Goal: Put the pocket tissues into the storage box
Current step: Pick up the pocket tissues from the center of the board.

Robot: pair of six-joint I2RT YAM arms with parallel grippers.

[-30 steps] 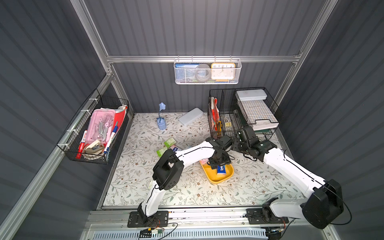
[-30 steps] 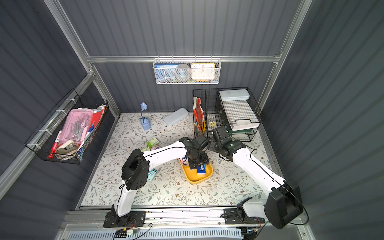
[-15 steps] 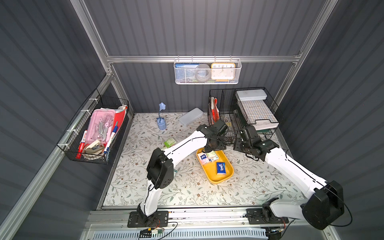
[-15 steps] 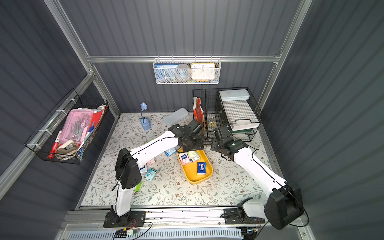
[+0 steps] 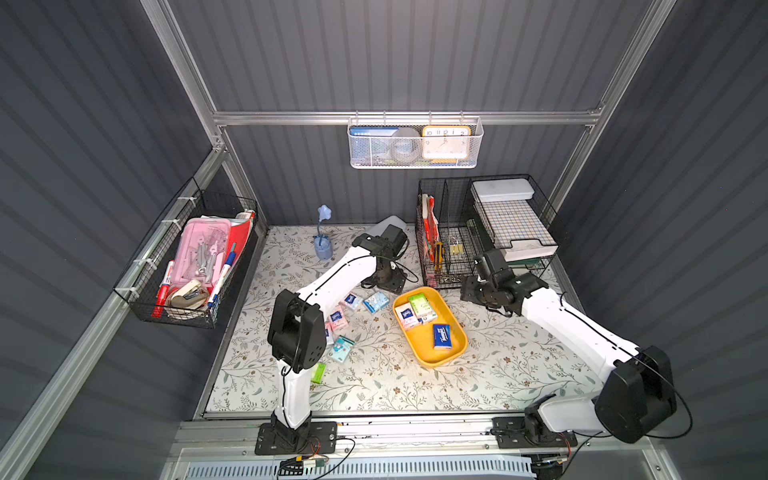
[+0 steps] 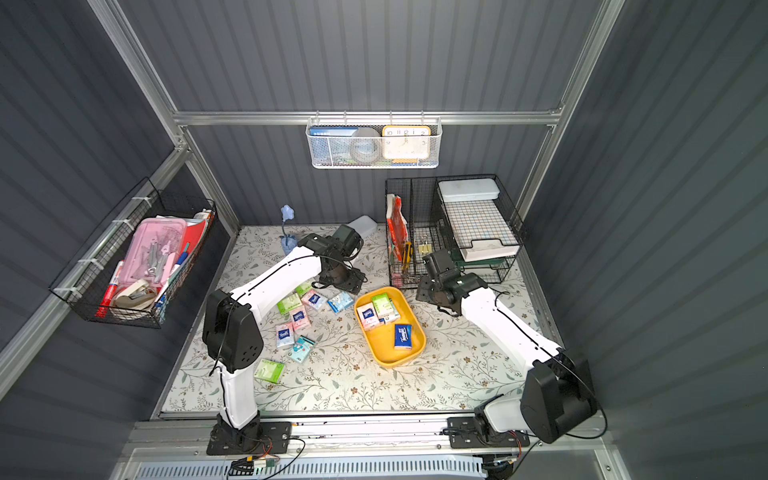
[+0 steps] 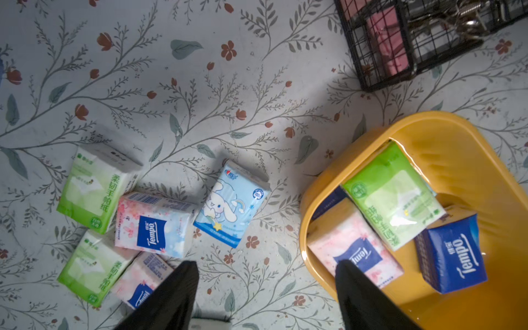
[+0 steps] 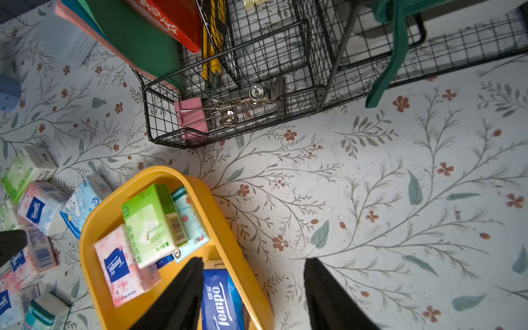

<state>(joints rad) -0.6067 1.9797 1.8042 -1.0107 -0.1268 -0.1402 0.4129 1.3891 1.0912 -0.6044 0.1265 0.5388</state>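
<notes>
The yellow storage box [image 5: 432, 361] lies mid-mat and holds a green [image 5: 420, 305], a pink [image 5: 406, 316] and a dark blue [image 5: 441, 336] packet of pocket tissues; the right wrist view also shows a teal packet [image 8: 190, 220] in it. Several more pocket tissues [image 5: 376, 301] lie loose on the mat left of the box, also visible in the left wrist view [image 7: 231, 203]. My left gripper [image 7: 264, 267] hangs open and empty above the mat between these packets and the box rim [image 7: 428, 120]. My right gripper [image 8: 254, 261] is open and empty above the box's right wall [image 8: 223, 225].
A black wire basket [image 5: 440, 266] with binder clips and a paper tray stands just behind the box. A blue flower pot [image 5: 323, 245] and a grey-white pencil case [image 5: 384, 224] sit at the back. A side basket [image 5: 191, 266] and a white mesh basket [image 5: 415, 143] hang on the walls.
My left gripper has risen away from the box and both have opened wider. The left one drew back and to the left, uncovering the packets in the box; the right one stayed in place.
</notes>
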